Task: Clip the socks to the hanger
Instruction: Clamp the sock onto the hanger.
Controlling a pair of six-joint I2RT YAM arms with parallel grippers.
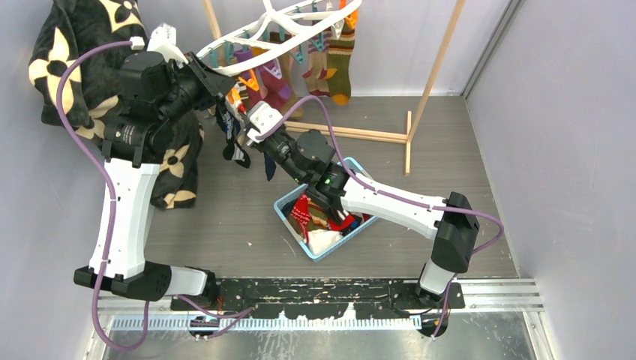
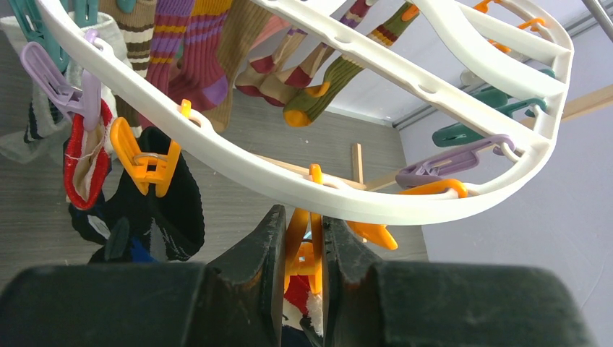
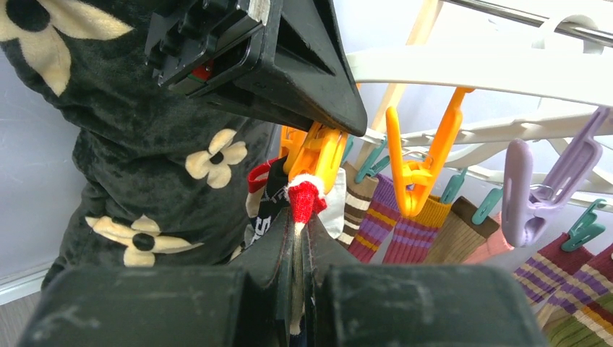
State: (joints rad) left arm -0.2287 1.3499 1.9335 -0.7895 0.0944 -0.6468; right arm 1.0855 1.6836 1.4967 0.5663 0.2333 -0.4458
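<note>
— What is held in the fingers?

— An orange clip point(image 2: 299, 249) is squeezed between the closed left fingers point(image 2: 277, 230). A red-cuffed sock point(image 3: 304, 199) is pinched flat in the closed right fingers point(image 3: 285, 242), and its cuff is pressed up into the mouth of that clip, just above them.

— And where is the hanger found?

— The hanger point(image 2: 289, 181) is seen directly above both sets of fingers, and the clip is hung from its white ring.

— How much is judged done?

— Part of it only. Several striped socks point(image 2: 188, 65) are already clipped along the ring beyond the fingers, and a dark one is held by a second orange clip beside the left fingers. Purple, teal and orange clips are seen empty. Below the right fingers, a heap of socks point(image 1: 324, 225) is left in a light blue basket point(image 1: 289, 206). The present sock is not yet seen let go.

— And further out?

— A grey wood-grain bench point(image 1: 225, 217) is spread beneath. A wooden rack point(image 1: 435, 75) is set beyond the fingers, a black flowered blanket point(image 1: 75, 45) is draped left of the left fingers, and pale walls are seen all round.
</note>
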